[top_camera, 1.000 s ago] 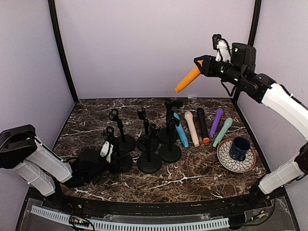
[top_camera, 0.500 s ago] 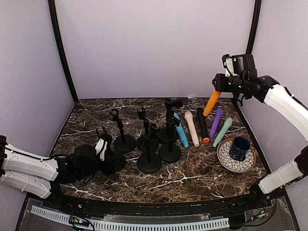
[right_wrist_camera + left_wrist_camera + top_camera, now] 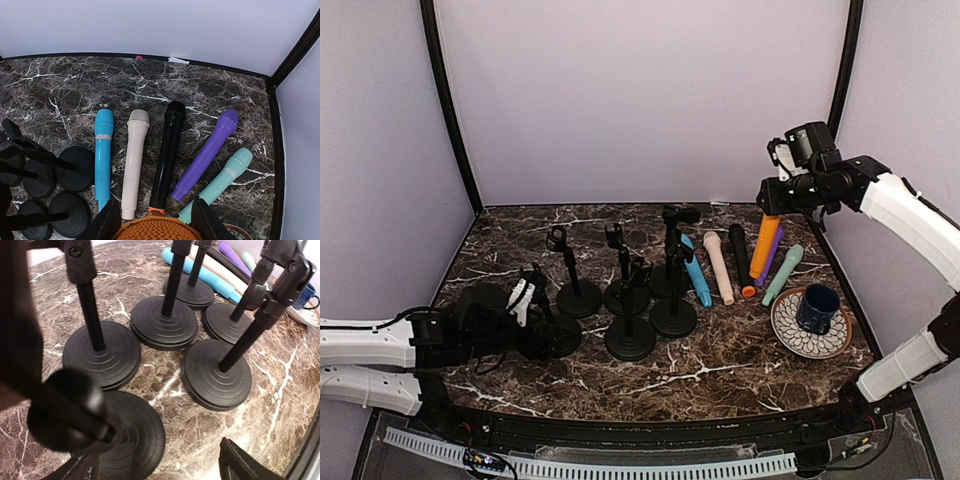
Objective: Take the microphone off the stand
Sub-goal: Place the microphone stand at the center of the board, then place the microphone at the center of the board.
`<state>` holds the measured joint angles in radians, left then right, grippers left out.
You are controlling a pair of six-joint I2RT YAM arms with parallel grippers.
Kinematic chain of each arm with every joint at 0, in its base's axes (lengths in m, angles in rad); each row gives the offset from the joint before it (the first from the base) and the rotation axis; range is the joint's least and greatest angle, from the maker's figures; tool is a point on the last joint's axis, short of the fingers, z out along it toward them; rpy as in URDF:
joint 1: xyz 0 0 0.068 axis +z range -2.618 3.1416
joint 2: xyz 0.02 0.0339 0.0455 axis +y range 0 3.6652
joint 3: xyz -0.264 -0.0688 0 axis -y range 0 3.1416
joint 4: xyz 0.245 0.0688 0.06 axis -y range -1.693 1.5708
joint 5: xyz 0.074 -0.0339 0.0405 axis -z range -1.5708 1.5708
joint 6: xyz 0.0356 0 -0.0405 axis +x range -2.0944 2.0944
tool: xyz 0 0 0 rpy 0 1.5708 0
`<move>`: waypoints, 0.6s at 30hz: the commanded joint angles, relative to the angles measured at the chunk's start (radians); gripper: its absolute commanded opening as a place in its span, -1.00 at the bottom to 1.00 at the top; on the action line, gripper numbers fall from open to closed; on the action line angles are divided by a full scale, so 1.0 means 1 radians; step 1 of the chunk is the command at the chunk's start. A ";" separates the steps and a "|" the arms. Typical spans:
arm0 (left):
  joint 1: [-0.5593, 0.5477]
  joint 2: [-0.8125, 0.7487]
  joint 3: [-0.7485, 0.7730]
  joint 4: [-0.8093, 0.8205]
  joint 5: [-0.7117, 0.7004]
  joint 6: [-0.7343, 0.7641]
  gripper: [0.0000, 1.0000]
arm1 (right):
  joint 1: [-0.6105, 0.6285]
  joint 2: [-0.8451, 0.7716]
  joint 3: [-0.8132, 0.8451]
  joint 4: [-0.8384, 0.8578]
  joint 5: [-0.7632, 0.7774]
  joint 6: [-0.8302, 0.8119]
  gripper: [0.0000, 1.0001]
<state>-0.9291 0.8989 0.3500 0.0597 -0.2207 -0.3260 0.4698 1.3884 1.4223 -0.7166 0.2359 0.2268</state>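
While right gripper [image 3: 773, 207] clamps its head, orange microphone [image 3: 764, 246] hangs near-upright — handle down; left gripper [image 3: 527, 300] gapes, holding nothing.

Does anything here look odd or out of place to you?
Nothing is spilled or broken. The one misfit is a dark blue mug on a patterned plate, beside the row of microphones. The right gripper holds an orange microphone in the air.

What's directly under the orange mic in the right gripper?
The right gripper holds the orange microphone above the table. The tail ends of the black microphone and mint microphone show just beyond its head. The marble right beneath the head is hidden.
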 commanded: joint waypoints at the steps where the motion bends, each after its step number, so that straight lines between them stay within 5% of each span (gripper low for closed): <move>1: 0.051 0.003 0.140 -0.258 0.178 -0.026 0.71 | 0.017 0.038 0.059 -0.023 -0.031 -0.029 -0.65; 4: 0.120 0.007 0.228 -0.345 0.389 -0.049 0.69 | 0.020 0.069 0.059 -0.043 -0.023 -0.033 -0.66; 10: 0.152 -0.010 0.380 -0.457 0.518 -0.029 0.69 | 0.021 0.125 0.059 -0.032 -0.056 -0.030 -0.65; 18: 0.243 0.151 0.737 -0.517 0.654 0.080 0.70 | 0.021 0.262 0.142 -0.011 -0.071 -0.017 -0.67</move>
<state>-0.7303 0.9840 0.9447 -0.4351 0.3164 -0.3183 0.4847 1.6051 1.4982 -0.7635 0.1715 0.2005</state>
